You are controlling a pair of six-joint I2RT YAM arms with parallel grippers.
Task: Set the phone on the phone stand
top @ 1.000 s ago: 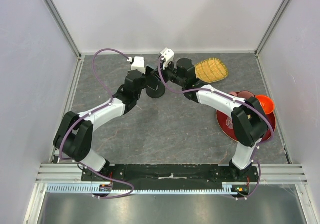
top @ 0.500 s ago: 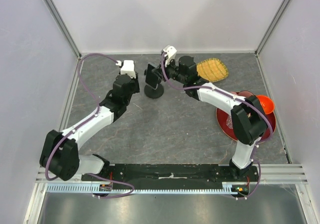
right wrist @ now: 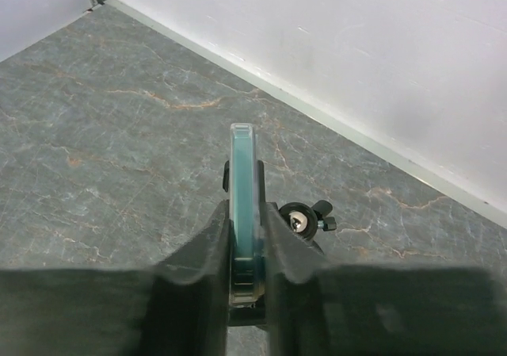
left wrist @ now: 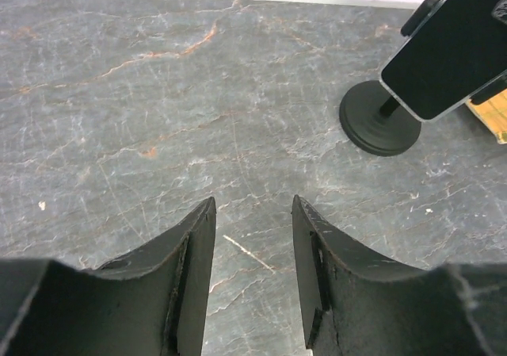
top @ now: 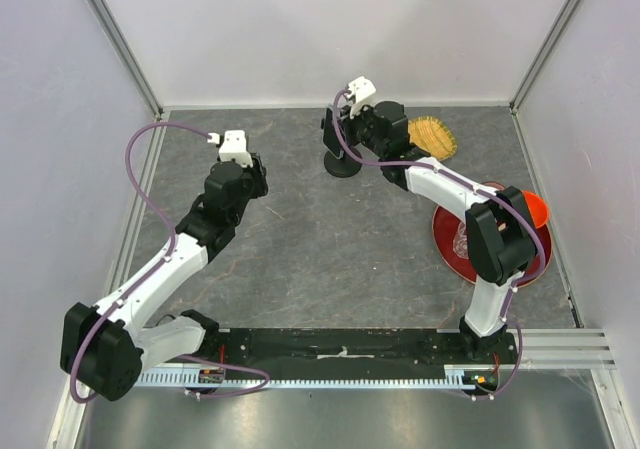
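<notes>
Your right tool pinches phone edge-on, against phone stand cradle; arm stretched far; left tool spread, empty, well apart.

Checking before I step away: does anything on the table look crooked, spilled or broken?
Nothing stands out. The phone sits at the cradle of the phone stand, pinched between the right jaws. The stand's base lies flat, and nothing is spilled.
</notes>
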